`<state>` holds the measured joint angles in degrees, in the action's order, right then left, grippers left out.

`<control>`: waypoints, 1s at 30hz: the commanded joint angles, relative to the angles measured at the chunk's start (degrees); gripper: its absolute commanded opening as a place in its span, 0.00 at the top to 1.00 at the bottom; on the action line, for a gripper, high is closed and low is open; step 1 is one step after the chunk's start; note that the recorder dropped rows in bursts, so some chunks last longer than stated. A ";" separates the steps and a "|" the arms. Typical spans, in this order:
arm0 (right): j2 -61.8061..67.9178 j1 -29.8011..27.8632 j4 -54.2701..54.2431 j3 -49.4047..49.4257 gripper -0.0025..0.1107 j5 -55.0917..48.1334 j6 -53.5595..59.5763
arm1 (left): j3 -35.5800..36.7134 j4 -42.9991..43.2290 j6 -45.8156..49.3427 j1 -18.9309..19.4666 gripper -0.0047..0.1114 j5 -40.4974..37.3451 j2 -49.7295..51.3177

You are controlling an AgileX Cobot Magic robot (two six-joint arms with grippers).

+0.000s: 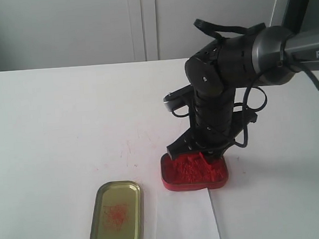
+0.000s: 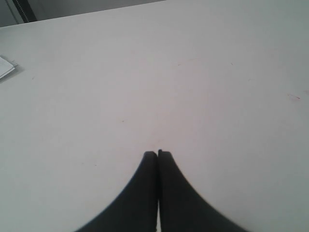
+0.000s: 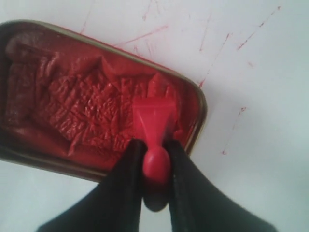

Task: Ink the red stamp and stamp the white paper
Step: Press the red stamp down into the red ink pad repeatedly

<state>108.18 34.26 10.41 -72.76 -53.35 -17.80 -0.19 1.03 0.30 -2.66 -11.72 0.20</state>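
Held by its knob between the right fingers [image 3: 123,186], the red stamp [image 3: 155,118] is set base-down in the ink tin [image 3: 199,104], judged light, rigid, paste-slick below; left fingers [image 2: 145,193] closed together, empty.

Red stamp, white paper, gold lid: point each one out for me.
red stamp [image 3: 154,121], right wrist view, on its square base.
white paper [image 1: 187,220], exterior view, middle of the sheet.
gold lid [image 1: 116,215], exterior view, its smeared centre.

Thin white rectangular paper sheet [image 1: 187,220] runs off exterior view's bottom edge. Small red knob-handled stamp [image 3: 155,130] hides its underside in red ink paste [image 3: 82,106]; red rounded-rectangle tin [image 3: 201,104] is cropped in right wrist view.
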 commanded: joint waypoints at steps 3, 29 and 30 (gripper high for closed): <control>1.37 -0.60 1.64 0.22 0.98 0.34 -1.43 | 0.19 -0.07 0.16 0.20 0.96 0.11 -0.20; 7.81 -0.60 3.41 0.22 0.98 1.47 -1.86 | 0.19 -0.07 0.16 0.20 0.96 0.11 -0.20; 7.81 -0.60 3.41 0.22 0.98 1.36 -1.86 | 0.19 -0.07 0.16 0.20 0.96 0.11 -0.20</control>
<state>113.48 34.26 13.43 -73.52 -52.59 -19.42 -0.19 1.03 0.30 -2.66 -11.72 0.20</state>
